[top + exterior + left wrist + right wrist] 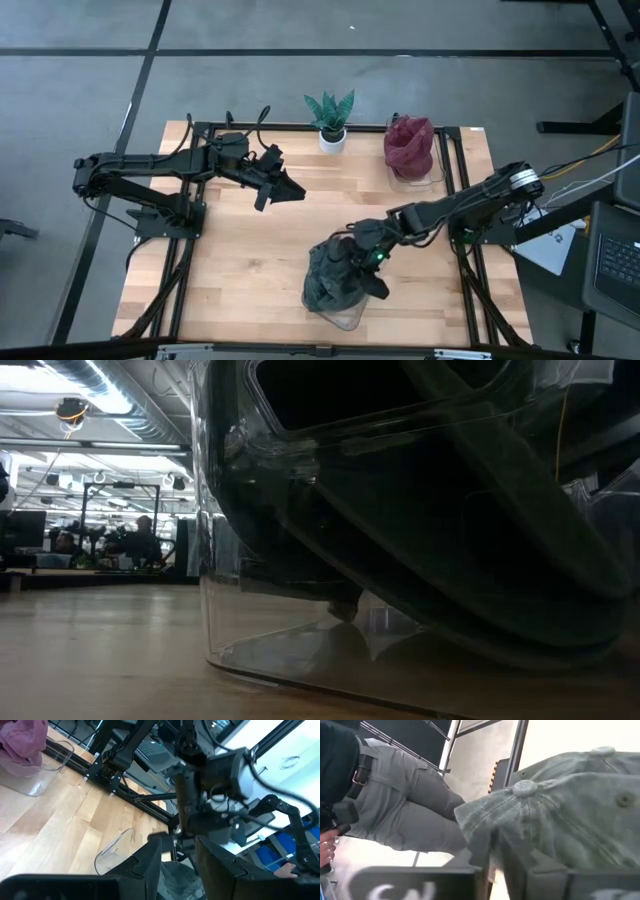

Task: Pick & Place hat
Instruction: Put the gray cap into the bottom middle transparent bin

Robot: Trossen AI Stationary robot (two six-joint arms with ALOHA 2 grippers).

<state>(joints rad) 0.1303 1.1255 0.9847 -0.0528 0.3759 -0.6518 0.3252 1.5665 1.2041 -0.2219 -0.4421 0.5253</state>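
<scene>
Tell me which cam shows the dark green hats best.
Right wrist view: the dark green hats take up its right side, top buttons and seams clear. The high view shows them whole but small, in the clear container by the right claw. Low view: only a dark mass. Left wrist: a sliver.

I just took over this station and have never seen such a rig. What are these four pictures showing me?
Two dark robot arms work at a wooden table. One picture looks straight down, one sits at table height, and one rides on each wrist. The right end effector is at a pile of grey-green hats in a clear container; whether it grips one is unclear. The left end effector hovers empty, fingers apart. At the back stand a potted plant and a clear bin of dark red hats.
</scene>
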